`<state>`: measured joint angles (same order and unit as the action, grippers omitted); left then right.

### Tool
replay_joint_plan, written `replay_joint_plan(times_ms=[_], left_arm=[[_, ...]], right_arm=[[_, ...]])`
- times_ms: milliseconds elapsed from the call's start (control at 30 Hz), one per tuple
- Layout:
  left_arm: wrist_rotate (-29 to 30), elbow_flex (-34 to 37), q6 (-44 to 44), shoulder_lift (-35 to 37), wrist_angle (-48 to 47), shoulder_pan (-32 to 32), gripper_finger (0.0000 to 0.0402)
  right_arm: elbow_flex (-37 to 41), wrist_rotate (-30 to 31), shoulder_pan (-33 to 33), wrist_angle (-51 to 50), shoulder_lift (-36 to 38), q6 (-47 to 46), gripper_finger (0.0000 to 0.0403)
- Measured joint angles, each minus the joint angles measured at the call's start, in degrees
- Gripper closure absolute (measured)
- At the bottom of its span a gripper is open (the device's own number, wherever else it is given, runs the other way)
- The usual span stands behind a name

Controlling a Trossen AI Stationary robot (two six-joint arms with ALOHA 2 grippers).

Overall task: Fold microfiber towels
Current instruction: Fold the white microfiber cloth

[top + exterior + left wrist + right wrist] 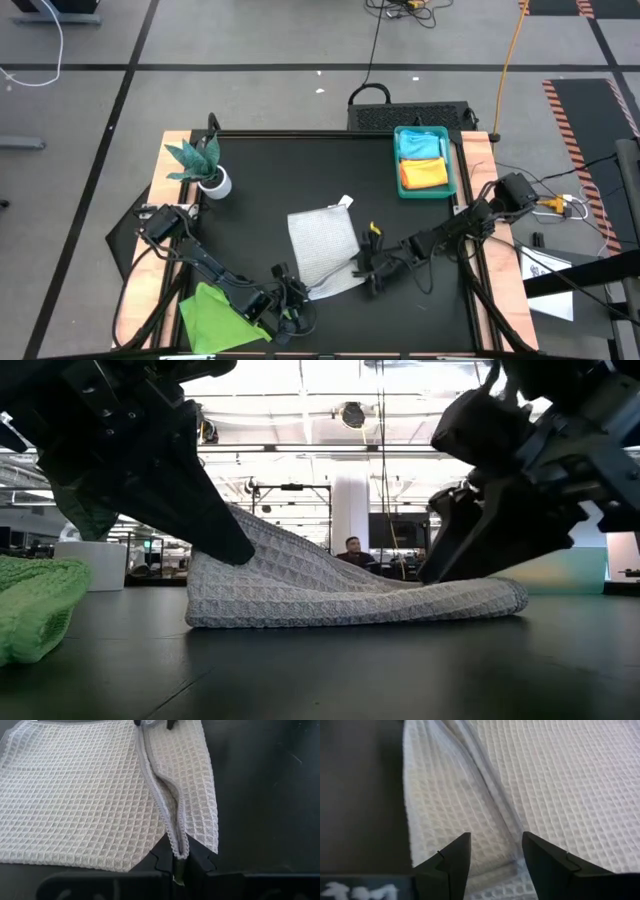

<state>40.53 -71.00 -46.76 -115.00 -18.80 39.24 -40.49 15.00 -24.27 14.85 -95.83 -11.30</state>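
A: Where does your white-grey towel point(323, 250) lie?

B: Mid-table, long axis running from the far side toward the near edge. Your left gripper point(180, 865) is pinched tight on its near hemmed corner; your right gripper point(496, 857) stands parted over the opposite near edge.

A: Anything only one view gives you?

B: Low view: the near edge is raised. High view: lime green towel point(212, 315) at near left.

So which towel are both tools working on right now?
The white-grey towel at the table's middle. The left tool is shut on its edge; the right tool is open over it. The lime green towel lies aside; the blue and orange towels are in the tray.
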Motion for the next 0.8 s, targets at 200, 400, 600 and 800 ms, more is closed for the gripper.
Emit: replay_joint_plan(times_ms=[200, 400, 600, 800], left_arm=[[0.0, 0.0, 0.57, 0.0, 0.27, 0.13, 0.0372], [0.02, 0.0, 0.56, -0.01, 0.27, 0.25, 0.0371], [0.02, 0.0, 1.14, 0.0, 0.71, 0.22, 0.0371], [0.02, 0.04, 2.99, 0.47, 0.34, 0.45, 0.0371]], right_arm=[[0.0, 2.8, 1.16, -0.52, 0.02, -0.54, 0.0262], [0.0, -1.41, 2.36, -1.8, -0.32, -1.09, 0.0265], [0.0, -6.15, 2.96, -1.7, -0.63, 1.66, 0.0293], [0.0, -5.93, 1.36, -1.7, -0.46, 2.99, 0.0388]])
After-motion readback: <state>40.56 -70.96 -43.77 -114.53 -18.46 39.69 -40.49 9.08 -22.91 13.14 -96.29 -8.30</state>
